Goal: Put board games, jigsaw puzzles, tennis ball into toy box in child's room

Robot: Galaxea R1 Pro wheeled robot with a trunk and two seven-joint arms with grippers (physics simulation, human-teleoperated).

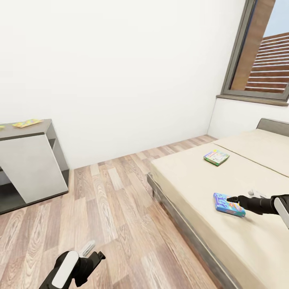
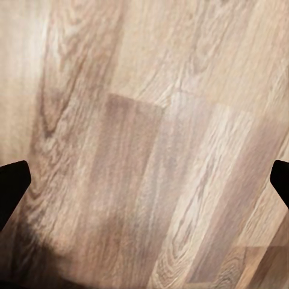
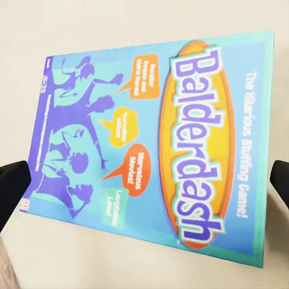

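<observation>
Head view. Nearest us, the left gripper (image 1: 93, 257) is hanging low over the floor (image 1: 120, 200), at the bottom left; from here we cannot tell how its jaws are standing. To the right, the right gripper (image 1: 232, 199) is reaching out over the bed (image 1: 188, 180), its tip at the edge of the blue game (image 1: 228, 204), which is lying flat on the cover near the bed's near side. We cannot tell from here whether the tip is touching the box. Further up the bed, well apart from the blue one, the green game (image 1: 216, 157) is lying flat. Across the floor, at the left, the table (image 1: 28, 160) is standing against the wall (image 1: 120, 72); a flat yellow toy (image 1: 27, 123) is resting on its top. A window (image 1: 261, 52) is sitting in the right-hand wall above the bed.

Left wrist view. We are looking straight at floor planks (image 2: 144, 144). The two dark fingertips (image 2: 12, 189) are showing at opposite edges of the frame, wide apart, with nothing between them.

Right wrist view. The blue game (image 3: 156, 144), titled Balderdash, is lying on the cover between the spread fingertips (image 3: 12, 189). The jaws are standing wide apart, and neither tip is touching the box.
</observation>
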